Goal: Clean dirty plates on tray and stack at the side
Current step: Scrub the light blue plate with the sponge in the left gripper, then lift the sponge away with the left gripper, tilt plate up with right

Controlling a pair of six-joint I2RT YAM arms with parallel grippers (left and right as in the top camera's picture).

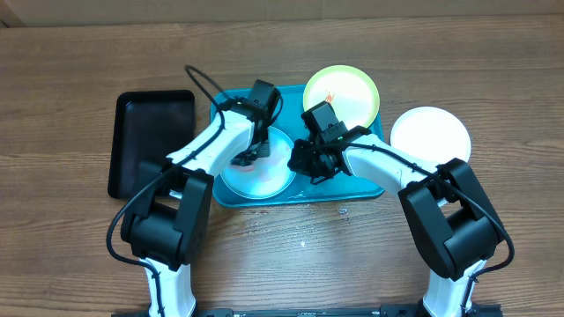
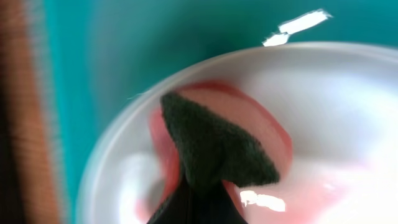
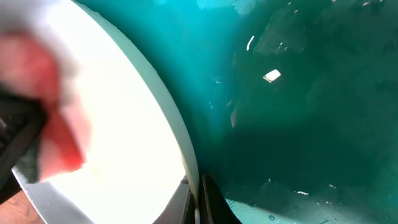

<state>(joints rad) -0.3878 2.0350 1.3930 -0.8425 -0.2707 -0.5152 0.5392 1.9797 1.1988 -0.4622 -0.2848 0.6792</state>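
Left gripper (image 1: 245,158) clamped on dark green scrub pad (image 2: 217,149), pad sitting on red smear (image 2: 273,134) in white plate (image 1: 260,180). Right gripper (image 1: 310,163) pinched shut on that plate's right rim. Plate lies in left half of teal tray (image 1: 322,192). Yellow-green plate (image 1: 344,92) at tray's far right corner, small orange mark on it. White plate (image 1: 430,134) on table (image 1: 70,70), just right of tray. Black tray (image 1: 152,141) to the left.
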